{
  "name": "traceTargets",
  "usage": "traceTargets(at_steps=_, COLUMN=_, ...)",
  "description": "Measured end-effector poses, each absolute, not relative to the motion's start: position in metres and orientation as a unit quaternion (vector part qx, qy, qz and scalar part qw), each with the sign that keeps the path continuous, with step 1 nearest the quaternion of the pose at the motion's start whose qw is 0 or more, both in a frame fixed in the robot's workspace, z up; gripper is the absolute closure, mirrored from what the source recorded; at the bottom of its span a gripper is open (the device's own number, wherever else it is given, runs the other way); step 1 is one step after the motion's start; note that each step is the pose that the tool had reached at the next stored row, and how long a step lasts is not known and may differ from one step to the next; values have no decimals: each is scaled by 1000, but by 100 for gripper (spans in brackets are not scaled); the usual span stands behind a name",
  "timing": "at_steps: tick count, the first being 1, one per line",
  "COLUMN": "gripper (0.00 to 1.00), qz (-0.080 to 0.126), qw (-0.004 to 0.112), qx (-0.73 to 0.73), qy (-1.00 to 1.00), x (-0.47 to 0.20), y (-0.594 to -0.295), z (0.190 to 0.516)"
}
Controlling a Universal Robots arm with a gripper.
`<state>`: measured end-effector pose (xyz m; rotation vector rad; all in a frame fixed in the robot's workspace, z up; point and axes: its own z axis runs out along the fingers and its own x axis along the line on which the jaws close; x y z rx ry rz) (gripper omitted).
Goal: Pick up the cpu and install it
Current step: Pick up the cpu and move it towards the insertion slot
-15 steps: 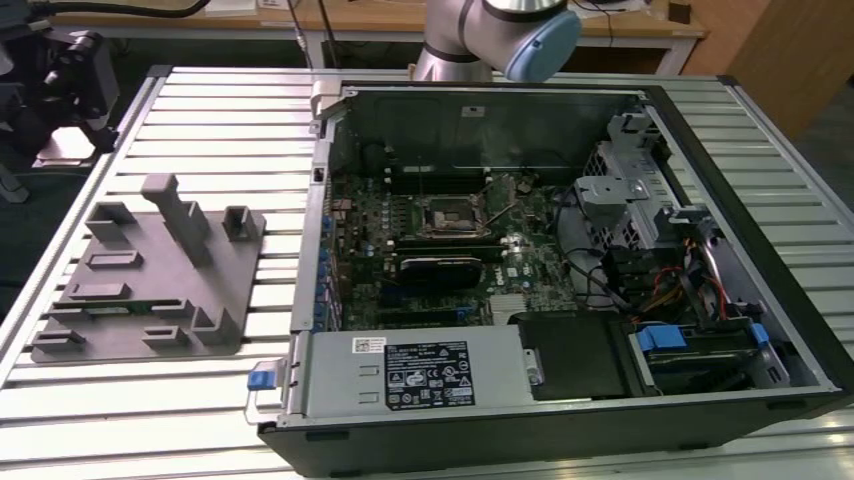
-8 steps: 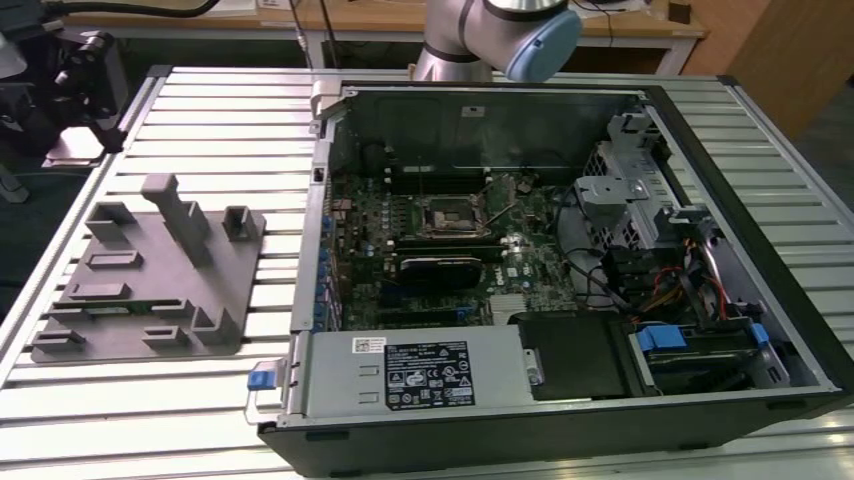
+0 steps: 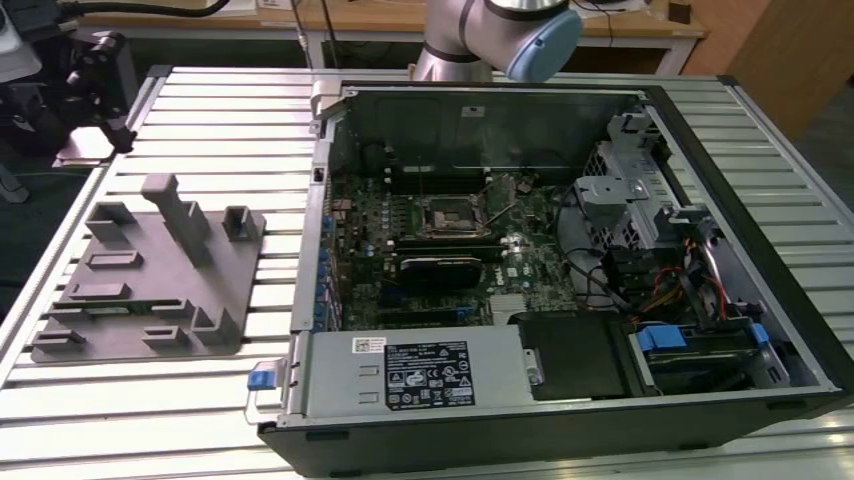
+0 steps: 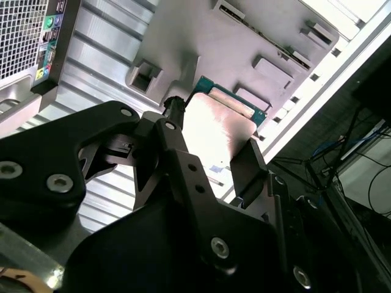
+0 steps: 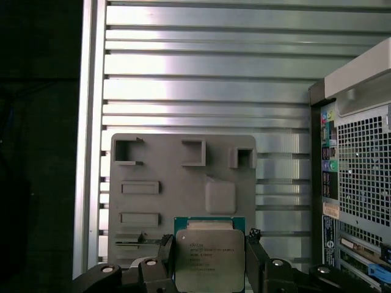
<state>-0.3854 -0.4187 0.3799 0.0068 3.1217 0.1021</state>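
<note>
- On the ribbed metal table (image 3: 160, 400), in the exterior view, sit one open computer case (image 3: 747, 400) and one grey tray (image 3: 147, 290). The tray is on the exterior view's left of the case, near it but not touching.
- Inside the case lies one green motherboard (image 3: 514, 265) with one square socket (image 3: 447, 213) in it.
- One white label (image 3: 427, 372) with black print sits on the case's near side. I cannot read it.
- One robot arm (image 3: 494, 30) stands behind the case.
- In the first wrist view there is one cpu (image 5: 209, 265), silver on top with a green rim. The gripper (image 5: 209, 244) is clamped on it, with two black fingers (image 5: 255, 250) pressing one on each side.
- The cpu is held up, off the tray, which shows three little brackets in a row.
- Small dark writing marks the cpu's top.
- In the second wrist view the cpu's top shines white. The same two fingers squeeze it, and the tray lies well behind.
</note>
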Motion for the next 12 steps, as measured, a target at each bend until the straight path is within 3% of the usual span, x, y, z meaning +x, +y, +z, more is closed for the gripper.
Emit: traceTargets(at_steps=12, gripper=45, qz=33, qw=9, qx=2, qy=999, x=-375, y=-419, z=380)
